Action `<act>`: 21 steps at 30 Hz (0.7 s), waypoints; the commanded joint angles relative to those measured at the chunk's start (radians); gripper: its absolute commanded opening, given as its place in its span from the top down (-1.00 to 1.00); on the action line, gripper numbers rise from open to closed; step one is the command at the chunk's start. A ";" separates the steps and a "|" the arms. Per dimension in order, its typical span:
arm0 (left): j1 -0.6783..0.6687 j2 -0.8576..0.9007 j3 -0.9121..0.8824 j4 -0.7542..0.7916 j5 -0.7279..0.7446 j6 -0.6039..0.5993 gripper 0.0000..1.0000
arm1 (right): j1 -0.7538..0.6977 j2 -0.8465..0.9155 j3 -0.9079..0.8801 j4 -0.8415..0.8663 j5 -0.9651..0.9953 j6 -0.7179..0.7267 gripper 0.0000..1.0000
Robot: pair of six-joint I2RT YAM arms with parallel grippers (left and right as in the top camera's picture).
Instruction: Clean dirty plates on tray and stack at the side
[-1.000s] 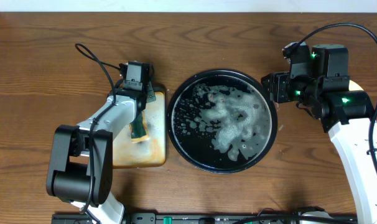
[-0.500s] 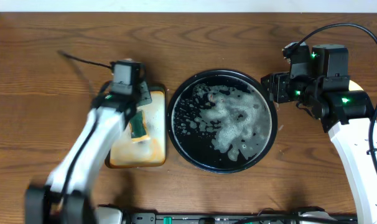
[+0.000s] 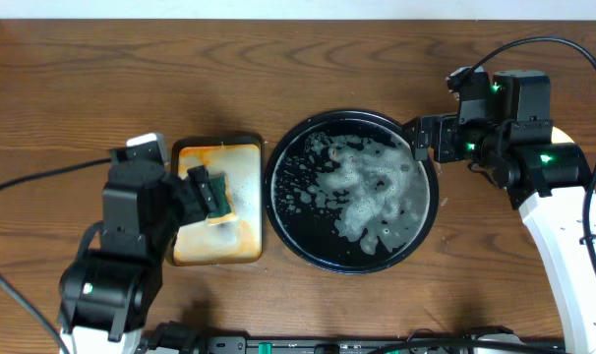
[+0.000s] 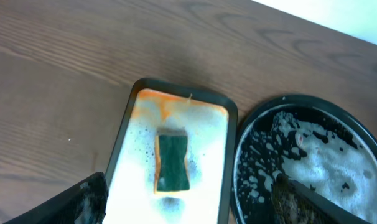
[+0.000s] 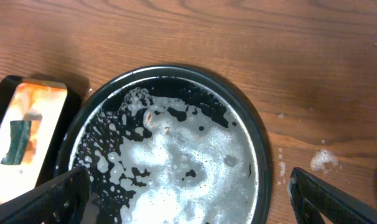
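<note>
Plainly, the foamy tray [image 3: 270, 197] is found just below and ahead of the right claw [image 5: 188, 174] — spread wide, empty, the nearer one — while the left claw [image 4: 190, 180], likewise gaping and empty, is hung over the sponge [image 4: 172, 163], the tray to its right; no plate is seen in it.

The brown wood-grain bench [image 3: 357, 59] looked smooth, with a low satin sheen over its streaked grain. The large round black tray [image 3: 290, 211] was glossy and wet, its raised rim smooth, and frothy white soap foam [image 3: 372, 192] lay matt across it. The smaller rectangular black-rimmed tray [image 4: 142, 140] had a smooth white surface, wet, sudsy and stained orange. The sponge [image 4: 172, 163] showed a rough dark green scouring face over a soft yellow body. The left end effector [image 4: 190, 186] had dull black fingers [image 4: 83, 200] flecked with suds. The right arm's shell [image 3: 564, 236] was smooth glossy white plastic; the left arm's housing [image 3: 131, 206] was matt black.
</note>
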 commanded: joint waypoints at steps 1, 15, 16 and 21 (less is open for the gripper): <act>0.003 -0.016 0.010 -0.027 0.002 0.006 -0.70 | 0.005 0.002 0.008 -0.002 -0.001 0.002 -0.98; 0.003 -0.010 0.010 -0.029 0.002 0.006 -0.70 | 0.005 0.002 0.008 -0.002 -0.001 0.002 -0.99; 0.003 -0.010 0.010 -0.029 0.002 0.006 -0.70 | 0.005 0.002 0.008 -0.002 -0.001 0.002 -0.98; 0.003 -0.010 0.010 -0.029 0.002 0.006 -0.70 | 0.005 0.002 0.008 -0.002 0.005 0.002 -0.98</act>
